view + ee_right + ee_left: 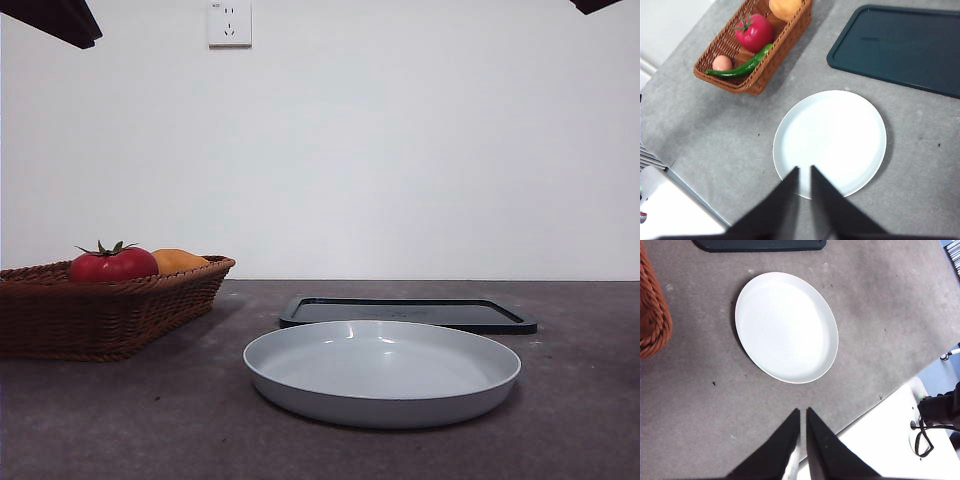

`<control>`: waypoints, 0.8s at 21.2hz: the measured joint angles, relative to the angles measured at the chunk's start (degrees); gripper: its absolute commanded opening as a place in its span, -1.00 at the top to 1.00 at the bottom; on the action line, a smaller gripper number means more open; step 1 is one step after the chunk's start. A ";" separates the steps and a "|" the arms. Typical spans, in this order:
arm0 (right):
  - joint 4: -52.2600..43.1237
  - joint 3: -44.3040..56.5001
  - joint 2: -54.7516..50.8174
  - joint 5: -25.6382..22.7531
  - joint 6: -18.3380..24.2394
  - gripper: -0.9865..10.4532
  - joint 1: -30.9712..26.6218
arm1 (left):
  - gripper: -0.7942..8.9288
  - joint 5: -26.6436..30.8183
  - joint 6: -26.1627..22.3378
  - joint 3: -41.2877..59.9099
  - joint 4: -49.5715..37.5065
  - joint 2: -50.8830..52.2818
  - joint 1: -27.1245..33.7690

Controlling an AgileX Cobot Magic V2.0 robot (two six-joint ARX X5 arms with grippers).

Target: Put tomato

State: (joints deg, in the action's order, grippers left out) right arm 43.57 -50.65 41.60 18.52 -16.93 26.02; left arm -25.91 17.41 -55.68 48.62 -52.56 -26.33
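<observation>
The tomato (755, 31) lies in the wicker basket (771, 65), red and glossy with its green stem up, and no gripper touches it. In the same basket, an orange-yellow fruit (784, 7) sits just beside the tomato toward one end, a green pepper (740, 67) lies along the wall next to the tomato, and an egg (722, 63) rests near the pepper at the other end. In the front view the tomato (113, 263) and the fruit (178, 260) show above the basket's rim (150, 281), side by side. A pale round plate (382, 400) stands on the grey table (120, 420) near the basket, not touching it, with nothing on it. Beyond the plate, away from the camera, lies a dark flat tray (408, 314), also bare. The left gripper (803, 412) hangs high above the table just off the plate's edge, well apart from the basket; its jaws stand almost together, with only a thin slit between the tips, holding nothing. The right gripper (804, 169) hangs high over the plate's near edge, its jaws likewise narrow with a small gap and nothing between them. In the front view both arms show only as dark tips at the top corners. A wall socket (229, 23) sits on the white wall behind.
</observation>
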 measured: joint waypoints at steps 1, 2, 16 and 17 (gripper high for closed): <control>0.00 0.00 0.00 0.00 0.02 0.43 0.11 | 0.60 0.00 0.00 0.00 0.26 0.00 0.00; 0.00 0.00 0.00 -0.02 0.02 0.21 0.13 | 0.29 0.00 0.00 0.00 0.55 0.00 0.00; 0.55 0.00 0.00 -0.02 0.13 -0.22 0.13 | -0.41 1.53 -1.29 -1.66 1.36 -1.51 1.49; 0.55 0.00 0.00 -0.02 0.13 -0.22 0.13 | -0.41 2.69 -1.99 -3.15 2.27 -2.84 2.40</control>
State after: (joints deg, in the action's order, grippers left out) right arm 44.12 -50.65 41.60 18.50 -16.80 26.15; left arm -23.22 15.42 -58.83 50.89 -55.40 -23.92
